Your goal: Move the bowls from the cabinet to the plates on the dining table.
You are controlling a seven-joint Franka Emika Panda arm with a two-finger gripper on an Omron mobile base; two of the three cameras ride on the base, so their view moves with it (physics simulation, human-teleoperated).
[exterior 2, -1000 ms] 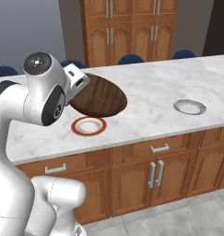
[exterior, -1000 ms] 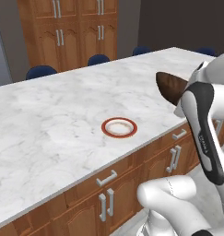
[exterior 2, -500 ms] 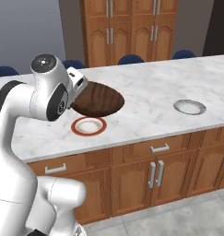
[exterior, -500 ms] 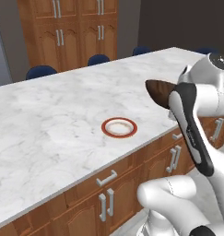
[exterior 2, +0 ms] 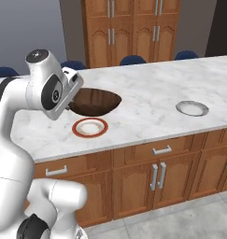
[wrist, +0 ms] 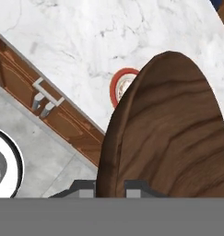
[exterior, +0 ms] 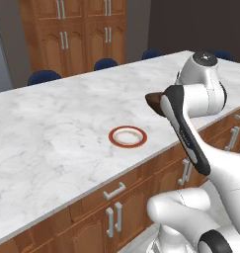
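My gripper (wrist: pixel 109 186) is shut on the rim of the dark brown wood-grained bowl (wrist: pixel 173 133). I hold it tilted in the air over the dining table (exterior: pixel 52 133), near its front edge. The bowl (exterior 2: pixel 96 101) hangs just behind and above the white plate with a red-brown rim (exterior 2: pixel 90 127), apart from it. In the left base view the bowl's edge (exterior: pixel 153 101) pokes out from behind my arm, to the right of that plate (exterior: pixel 127 136). The pale grey plate (exterior 2: pixel 192 108) lies bare farther right on the marble. The cabinet is in view.
Blue chairs (exterior 2: pixel 133 59) line the table's far side, with tall arched-panel cupboards (exterior: pixel 82 29) behind them. Drawers and doors with silver handles (exterior 2: pixel 161 150) run under the table's front edge, and grey floor lies below.
The arm has swung round with the bowl, which has shifted left toward the red-rimmed plate in the left base view. The grip is unchanged.
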